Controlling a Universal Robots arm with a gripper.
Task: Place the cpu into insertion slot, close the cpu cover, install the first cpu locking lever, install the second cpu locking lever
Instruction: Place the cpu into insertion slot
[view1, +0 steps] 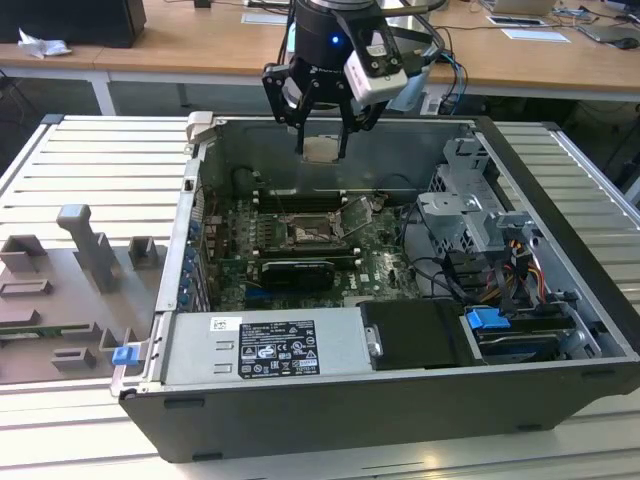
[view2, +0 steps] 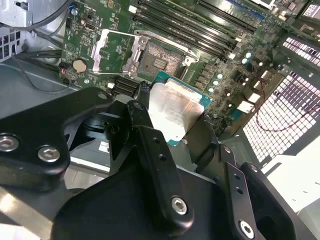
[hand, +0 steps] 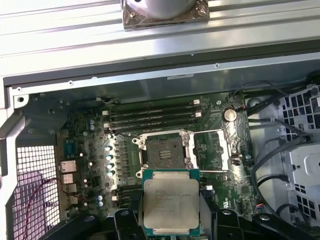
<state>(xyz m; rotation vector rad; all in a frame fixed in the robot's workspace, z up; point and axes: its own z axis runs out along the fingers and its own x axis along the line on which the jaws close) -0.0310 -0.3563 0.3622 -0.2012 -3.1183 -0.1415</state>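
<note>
Gripper (view1: 322, 148): fingers pinched the cpu (hand: 171, 202) by opposite edges, chip flat; held well above the insertion slot (hand: 161, 150), apart from it; cpu cover (hand: 216, 150) swung open beside that slot.

Silver-topped cpu (hand: 171, 207) hangs above the bare insertion slot (hand: 162, 149), cpu cover (hand: 230, 147) lying open beside it.

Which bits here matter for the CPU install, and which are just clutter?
Job: gripper, shut on the cpu; insertion slot, empty; cpu cover, swung open.
Lying about: memory slots; coin cell; power supply; grey fixture outside the case.
</note>
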